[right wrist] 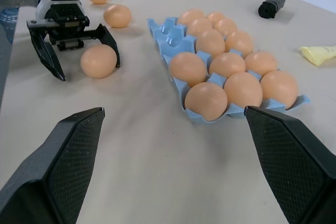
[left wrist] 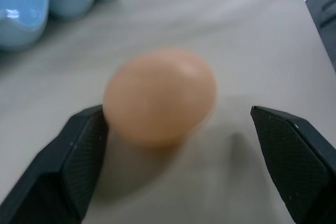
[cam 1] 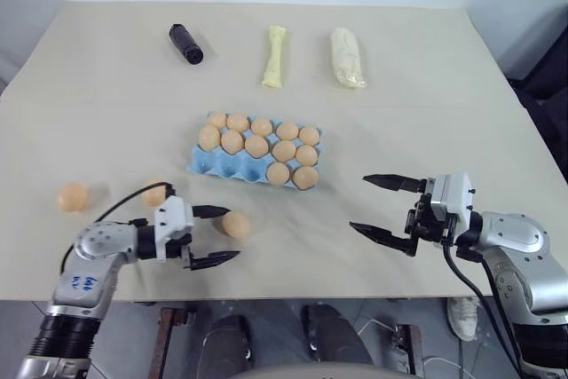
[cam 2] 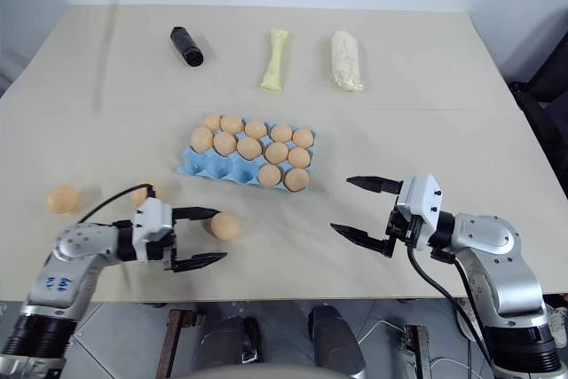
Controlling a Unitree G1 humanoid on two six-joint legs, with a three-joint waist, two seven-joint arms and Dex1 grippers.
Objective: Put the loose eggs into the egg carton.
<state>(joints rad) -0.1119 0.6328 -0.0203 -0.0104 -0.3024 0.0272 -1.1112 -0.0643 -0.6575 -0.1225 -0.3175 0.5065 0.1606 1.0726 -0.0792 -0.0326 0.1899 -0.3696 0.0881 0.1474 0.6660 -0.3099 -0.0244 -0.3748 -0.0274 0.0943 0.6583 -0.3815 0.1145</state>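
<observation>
The left claw [cam 1: 216,235], spread wide, brackets one loose egg [cam 1: 235,224] lying on the tabletop [cam 1: 399,113] just near the egg carton [cam 1: 206,164], ready to grasp. The right claw [cam 1: 383,208] waits apart, empty.

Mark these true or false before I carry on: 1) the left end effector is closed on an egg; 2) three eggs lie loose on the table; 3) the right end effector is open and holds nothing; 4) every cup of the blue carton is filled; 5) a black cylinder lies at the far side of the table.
1) False: the left end effector is open, its fingers astride a light orange-tan loose egg.
2) True: that one plus two more.
3) True: the right end effector is empty.
4) False: the light blue molded egg carton has empty cups in its near row.
5) True: black cylinder.
</observation>
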